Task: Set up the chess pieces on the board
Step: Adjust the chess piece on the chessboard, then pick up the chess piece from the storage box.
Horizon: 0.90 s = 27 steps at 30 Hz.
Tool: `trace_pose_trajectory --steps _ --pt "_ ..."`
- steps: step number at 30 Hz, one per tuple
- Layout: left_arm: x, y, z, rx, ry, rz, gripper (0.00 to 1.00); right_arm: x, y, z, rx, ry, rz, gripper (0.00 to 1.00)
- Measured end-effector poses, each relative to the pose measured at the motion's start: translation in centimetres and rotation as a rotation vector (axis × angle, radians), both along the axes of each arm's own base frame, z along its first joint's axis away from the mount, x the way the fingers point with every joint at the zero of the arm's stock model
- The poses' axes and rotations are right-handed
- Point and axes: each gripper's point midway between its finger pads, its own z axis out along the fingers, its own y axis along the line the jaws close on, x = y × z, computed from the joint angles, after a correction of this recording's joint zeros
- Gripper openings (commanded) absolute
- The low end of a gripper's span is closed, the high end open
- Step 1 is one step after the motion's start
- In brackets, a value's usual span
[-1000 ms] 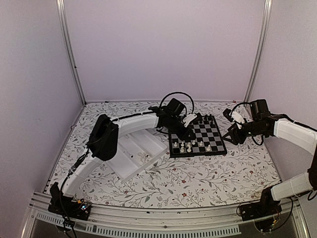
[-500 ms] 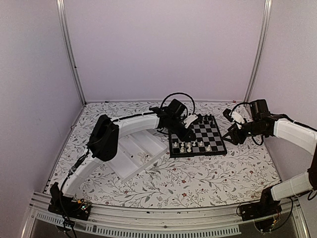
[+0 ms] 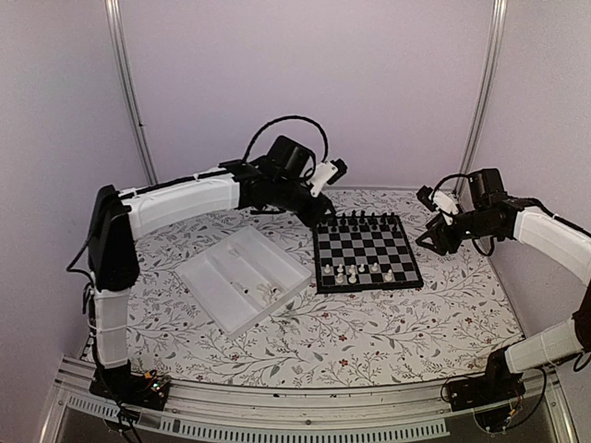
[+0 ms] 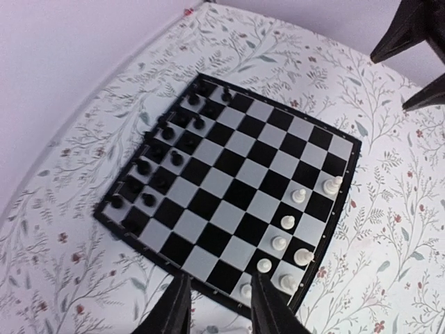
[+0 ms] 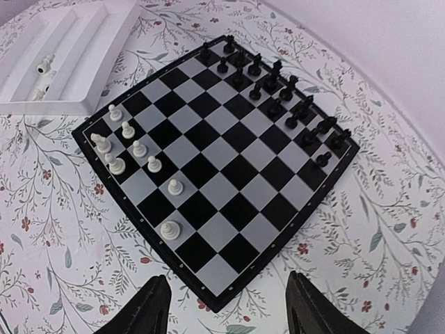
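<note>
The board [image 3: 374,245] lies flat right of centre. Several white chess pieces [image 3: 354,272] stand on its two near rows, and black chessmen fill its far rows. More white pieces [image 3: 263,293] lie in the white tray [image 3: 217,268]. My left gripper [image 3: 317,209] hangs open and empty, high over the board's far-left corner. In the left wrist view its fingers [image 4: 268,309] frame the board's edge [image 4: 229,188] and the white pieces [image 4: 288,222]. My right gripper [image 3: 431,238] is partly open and empty, just right of the board [image 5: 229,160]. The white pieces [image 5: 140,149] show in its wrist view.
The tray [image 5: 76,42] lies left of the board, with two white pieces [image 5: 43,66] visible in its slots. A floral cloth [image 3: 369,332] covers the table. Pale walls and metal posts [image 3: 480,92] close in the back and sides.
My left arm has risen from low over the board's left side and swung back and to the left. My right gripper has lifted slightly.
</note>
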Motion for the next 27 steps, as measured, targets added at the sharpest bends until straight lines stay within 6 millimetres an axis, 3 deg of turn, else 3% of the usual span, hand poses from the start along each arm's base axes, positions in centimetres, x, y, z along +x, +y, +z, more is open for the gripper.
trace_pose_trajectory --steps 2,5,7,9,13,15,17,21,23,27 --pt "-0.2 3.0 3.6 -0.010 -0.048 0.089 0.33 1.3 0.1 2.8 -0.002 -0.057 0.000 0.62" --pt "-0.2 7.8 5.4 -0.021 -0.040 0.254 0.34 3.8 0.4 7.8 0.018 -0.162 -0.013 0.62" --pt "0.0 11.8 4.1 -0.008 0.008 0.387 0.34 5.2 0.8 10.3 0.047 -0.207 -0.024 0.62" --pt "-0.1 15.5 0.9 0.032 0.077 0.508 0.31 6.2 1.2 11.0 0.076 -0.199 -0.030 0.62" --pt "-1.4 20.5 -5.8 0.161 0.216 0.613 0.28 7.6 2.2 8.6 0.102 -0.077 -0.009 0.61" --pt "-2.5 21.3 -7.8 0.201 0.270 0.582 0.30 7.5 2.7 6.9 0.112 -0.012 0.017 0.60" --pt "-3.8 20.7 -8.9 0.219 0.312 0.504 0.33 6.7 3.2 5.7 0.121 0.049 0.049 0.60" --pt "-6.1 19.3 -10.6 0.243 0.401 0.381 0.37 5.4 3.9 5.8 0.147 0.073 0.113 0.60" --pt "-7.0 18.6 -11.7 0.255 0.453 0.338 0.45 5.1 4.1 5.8 0.155 0.076 0.135 0.60" --pt "-8.0 18.3 -13.6 0.292 0.508 0.295 0.45 4.4 4.4 5.1 0.165 0.098 0.157 0.59"
